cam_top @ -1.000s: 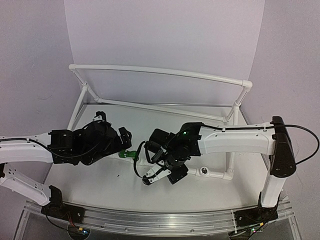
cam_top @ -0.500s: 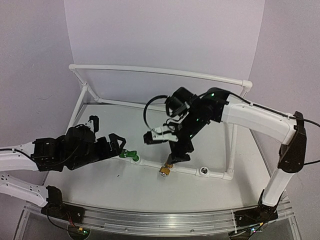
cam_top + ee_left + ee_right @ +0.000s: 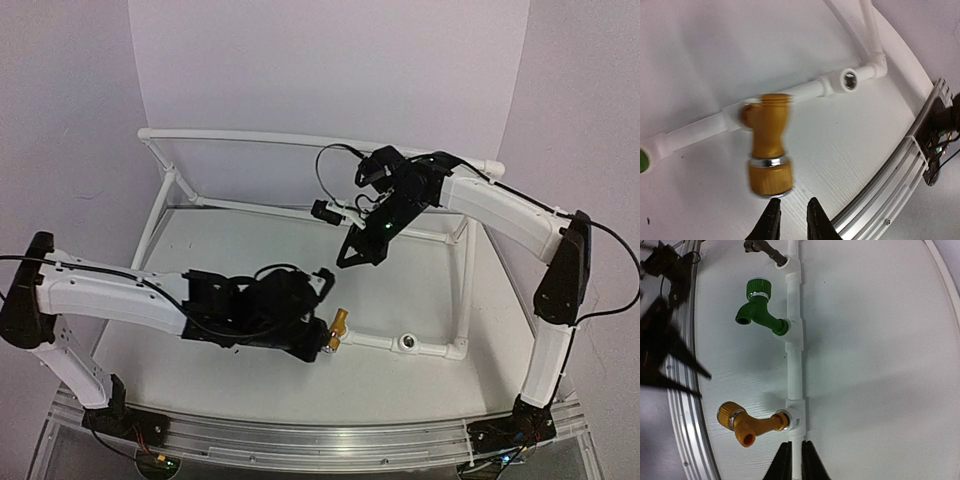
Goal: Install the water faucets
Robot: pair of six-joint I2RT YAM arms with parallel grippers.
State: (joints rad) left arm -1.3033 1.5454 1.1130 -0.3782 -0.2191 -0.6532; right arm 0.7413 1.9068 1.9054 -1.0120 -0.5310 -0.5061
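brass-gold faucet (image 3: 767,145) with silver band, bright green faucet (image 3: 760,310) with silver band, dark grey faucet (image 3: 762,249), white pipe frame (image 3: 794,360), plain white tabletop (image 3: 880,365), bare silver rail (image 3: 885,192), pale lilac backdrop (image 3: 330,70)

1. White matte tabletop (image 3: 420,400), under soft even light, with only faint shadows.
2. Pale lilac wall (image 3: 60,120) left and right; lighter backdrop panel (image 3: 330,70) upright between.
3. Aluminium rail (image 3: 320,440) curving along near edge.

bright even lighting, faint purple cast, soft shadows, brass faucet (image 3: 767,150) motion-blurred in left wrist view
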